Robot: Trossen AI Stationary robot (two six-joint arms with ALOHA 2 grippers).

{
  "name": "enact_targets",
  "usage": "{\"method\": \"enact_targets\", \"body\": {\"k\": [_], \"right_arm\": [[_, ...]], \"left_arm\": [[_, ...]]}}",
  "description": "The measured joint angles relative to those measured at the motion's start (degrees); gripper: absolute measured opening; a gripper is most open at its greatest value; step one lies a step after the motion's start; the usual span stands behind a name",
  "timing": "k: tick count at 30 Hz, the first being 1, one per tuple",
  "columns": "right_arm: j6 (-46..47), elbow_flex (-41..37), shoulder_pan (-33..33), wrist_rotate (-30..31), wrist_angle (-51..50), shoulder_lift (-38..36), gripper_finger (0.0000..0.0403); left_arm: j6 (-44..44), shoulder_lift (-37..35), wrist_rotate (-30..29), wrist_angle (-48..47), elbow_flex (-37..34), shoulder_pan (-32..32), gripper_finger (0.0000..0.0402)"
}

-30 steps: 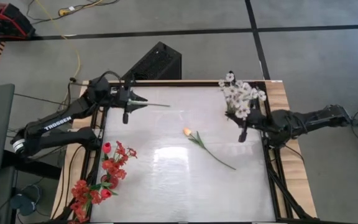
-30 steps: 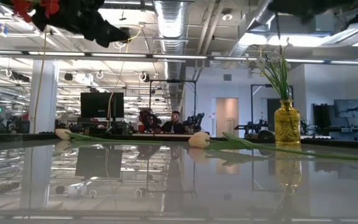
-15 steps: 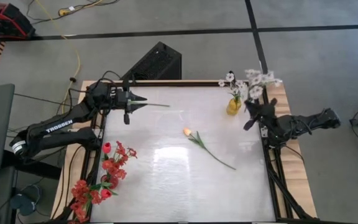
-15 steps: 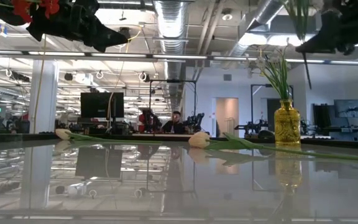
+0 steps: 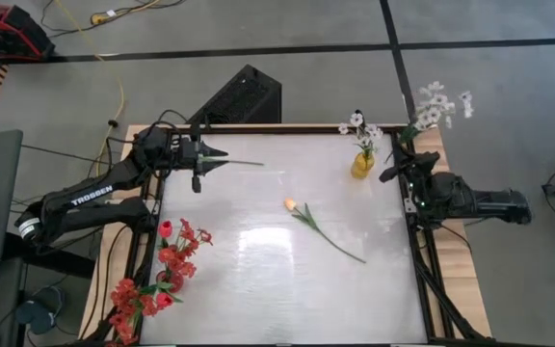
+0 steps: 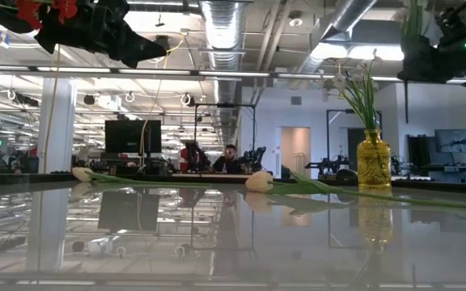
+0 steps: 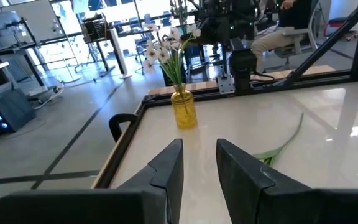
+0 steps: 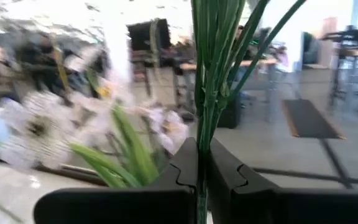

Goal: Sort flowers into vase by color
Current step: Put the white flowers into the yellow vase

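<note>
1. The right gripper [image 5: 400,172] hangs over the table's right edge, its fingers [image 8: 185,168] pinched tight on the green stems of a white spray [image 5: 438,102]; the blossoms reach out beyond the fingertips, past the table's far right corner.
2. Just beside that gripper, toward the table's middle, stands the yellow vase [image 5: 362,163] with a few white flowers [image 5: 358,125] already in it.
3. The left gripper [image 5: 222,161] hovers over the far left of the table, fingers [image 7: 166,168] parted with a narrow gap. A thin green stem [image 5: 244,162] runs out ahead of its tips; I cannot tell whether it is held.
4. A peach tulip [image 5: 291,204] lies mid-table, well apart from both grippers.
5. The red flowers [image 5: 174,253] stand upright at the near left edge, on the near side of the left gripper.
</note>
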Motion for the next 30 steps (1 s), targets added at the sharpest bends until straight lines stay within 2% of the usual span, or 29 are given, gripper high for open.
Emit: {"method": "enact_targets", "body": {"k": [4, 7, 13, 23, 30], "right_arm": [[-1.9, -2.0, -7.0, -9.4, 6.7, 0.0, 0.0036], [-1.8, -2.5, -11.9, -12.8, 7.1, 0.0, 0.0036], [0.8, -2.5, -20.5, -24.2, 8.0, 1.3, 0.0036], [3.6, -2.5, -30.0, -35.0, 13.3, 8.9, 0.0036], [5.3, -2.5, -31.7, -36.2, 15.2, 14.2, 0.0036]], "left_arm": [[-0.1, 0.0, 0.0, 0.0, 0.0, 0.0, 0.0084], [-0.5, 0.0, 1.0, 0.0, 0.0, 0.0, 0.0084], [-0.3, 0.0, 1.3, 0.0, 0.0, 0.0, 0.0084], [-0.3, 0.0, 1.1, 0.2, 0.0, 0.0, 0.0084], [-0.3, 0.0, 1.1, 0.5, 0.0, 0.0, 0.0084]]}}
